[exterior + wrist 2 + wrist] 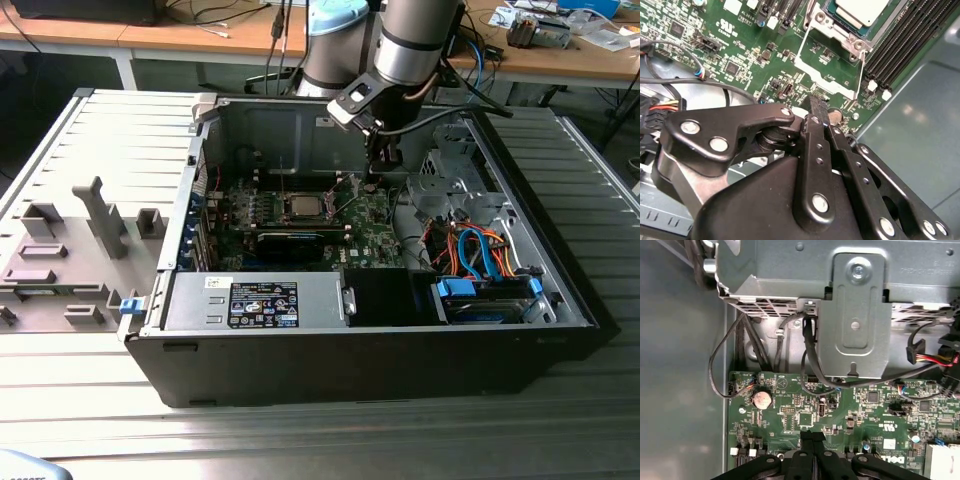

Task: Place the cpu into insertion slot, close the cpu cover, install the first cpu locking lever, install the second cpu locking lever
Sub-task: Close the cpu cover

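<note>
**One arm inside the PC case, cpu seated, cover open**

Ext. view: an open computer case (350,365) lies on a ribbed metal table (300,440). The arm reaches down into it. The gripper (383,152) hangs over the green motherboard (375,225), to the exterior view's right of the cpu (300,207) and apart from it. The cpu sits near the board's middle, w/ a long black card (290,243) just in front of it. A power supply (262,303) w/ a black label sits against the near wall. Blue and orange cables (480,255) bunch at the exterior view's right.

Second wrist view: the gripper (818,105) has its fingers pressed together w/ nothing between them. The tips are just beside the free edge of the cpu cover (826,79); can't tell if they touch. The cover is swung open off the socket, and green board shows through its window. Beyond it the cpu (860,10) rests silver top up inside the insertion slot (842,31). Long memory slots (905,40) run alongside.

First wrist view: the gripper (812,436), fingers together, points at the board near a coin cell (762,399). A grey metal bracket (855,315) and black cables (807,355) lie past the board's edge
</note>
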Action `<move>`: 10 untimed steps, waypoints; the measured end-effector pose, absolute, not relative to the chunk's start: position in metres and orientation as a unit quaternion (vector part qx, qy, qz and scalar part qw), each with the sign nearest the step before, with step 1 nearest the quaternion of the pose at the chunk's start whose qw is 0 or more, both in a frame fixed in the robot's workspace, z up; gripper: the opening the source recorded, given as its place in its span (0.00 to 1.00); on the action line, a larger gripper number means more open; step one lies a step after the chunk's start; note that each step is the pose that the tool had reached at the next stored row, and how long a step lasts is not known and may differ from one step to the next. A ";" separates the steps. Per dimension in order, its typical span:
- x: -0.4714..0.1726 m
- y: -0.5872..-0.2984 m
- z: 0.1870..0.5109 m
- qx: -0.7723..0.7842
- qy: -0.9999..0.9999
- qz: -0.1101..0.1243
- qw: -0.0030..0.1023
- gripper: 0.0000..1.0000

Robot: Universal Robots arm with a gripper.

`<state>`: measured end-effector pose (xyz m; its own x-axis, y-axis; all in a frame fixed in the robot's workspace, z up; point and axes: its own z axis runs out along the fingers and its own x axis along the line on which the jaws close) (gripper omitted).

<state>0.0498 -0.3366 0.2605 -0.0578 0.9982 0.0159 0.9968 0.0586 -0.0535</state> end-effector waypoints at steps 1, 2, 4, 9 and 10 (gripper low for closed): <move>0.050 -0.335 0.259 -0.682 -0.730 0.014 0.024 0.11; 0.050 -0.334 0.257 -0.680 -0.732 0.014 0.024 0.11; 0.050 -0.332 0.255 -0.677 -0.735 0.014 0.024 0.11; 0.050 -0.332 0.248 -0.677 -0.736 0.014 0.025 0.11; 0.050 -0.332 0.248 -0.677 -0.736 0.014 0.025 0.11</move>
